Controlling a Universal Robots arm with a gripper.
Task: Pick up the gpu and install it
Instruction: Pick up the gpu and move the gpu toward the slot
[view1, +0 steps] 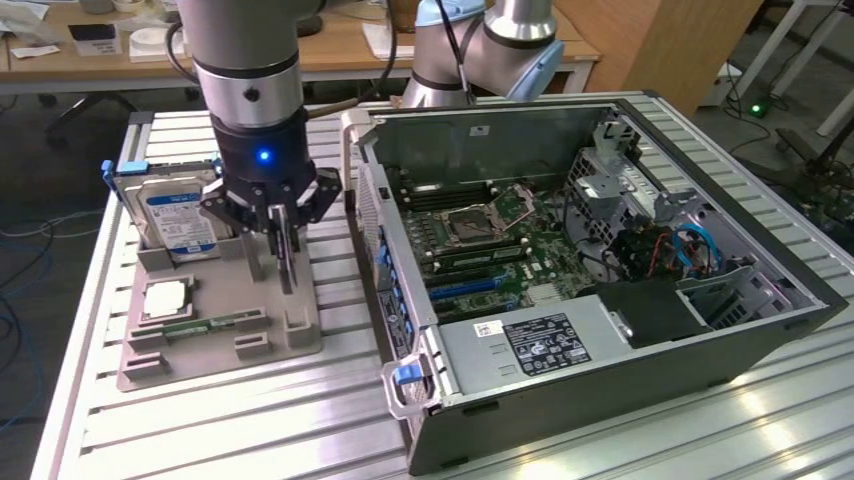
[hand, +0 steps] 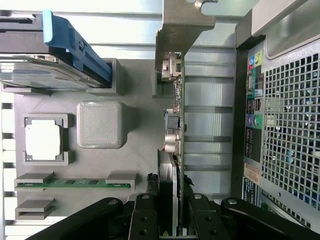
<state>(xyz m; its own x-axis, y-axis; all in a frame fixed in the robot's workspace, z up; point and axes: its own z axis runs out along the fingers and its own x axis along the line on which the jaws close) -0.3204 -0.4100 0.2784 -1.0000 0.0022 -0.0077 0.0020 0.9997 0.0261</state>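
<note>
The slatted metal counter carries an open computer case lying on its side toward the exterior view's right. The arm points straight down over the gray holder tray just beside the case. The gpu stands on edge at that tray, its silver bracket at one end. The claw, easing open, has the card's upper edge between its black fingers.

Even indoor light, glare on metal table
</note>
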